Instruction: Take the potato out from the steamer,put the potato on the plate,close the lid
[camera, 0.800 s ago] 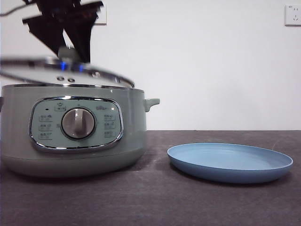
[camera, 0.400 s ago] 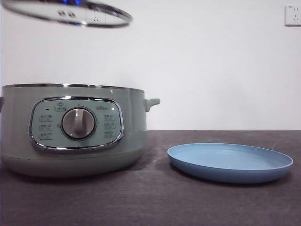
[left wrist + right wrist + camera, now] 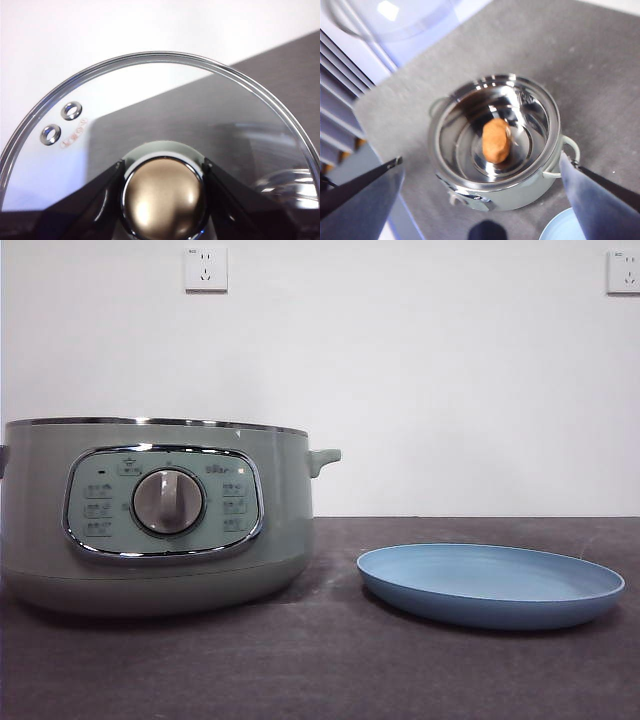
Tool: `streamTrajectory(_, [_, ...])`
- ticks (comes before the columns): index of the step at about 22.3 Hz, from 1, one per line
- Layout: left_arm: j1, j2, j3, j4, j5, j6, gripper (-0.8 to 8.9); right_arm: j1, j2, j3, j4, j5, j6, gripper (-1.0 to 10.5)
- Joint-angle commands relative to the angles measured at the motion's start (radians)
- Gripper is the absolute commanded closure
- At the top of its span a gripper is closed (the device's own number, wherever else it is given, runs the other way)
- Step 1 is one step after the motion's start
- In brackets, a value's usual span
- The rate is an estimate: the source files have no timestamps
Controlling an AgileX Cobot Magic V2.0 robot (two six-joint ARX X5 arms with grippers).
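Currently the steamer (image 3: 150,515), frame left, stands uncovered; the plate (image 3: 490,585), lower right, is bare. Left end effector (image 3: 162,187) grasps the lid (image 3: 150,110) by its knob. Right end effector (image 3: 482,167) hangs released above the potato (image 3: 496,140), not yet removed.

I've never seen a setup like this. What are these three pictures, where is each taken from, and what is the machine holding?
This is a robot with two arms at a table, each ending in a two-jawed gripper. One picture is from a low camera level with the table: it shows the green steamer with its lid off and an empty blue plate beside it. The other two come from cameras on the wrists. The left gripper is shut on the knob of the glass lid, holding it in the air. The right gripper hangs open high above the steamer, looking down at the potato inside.
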Motion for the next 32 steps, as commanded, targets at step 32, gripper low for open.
streamTrajectory(32, [0.171, -0.010, 0.066, -0.168, 0.068, 0.010, 8.21, 0.263, 0.930, 0.552, -0.159, 0.317, -0.157, 7.4])
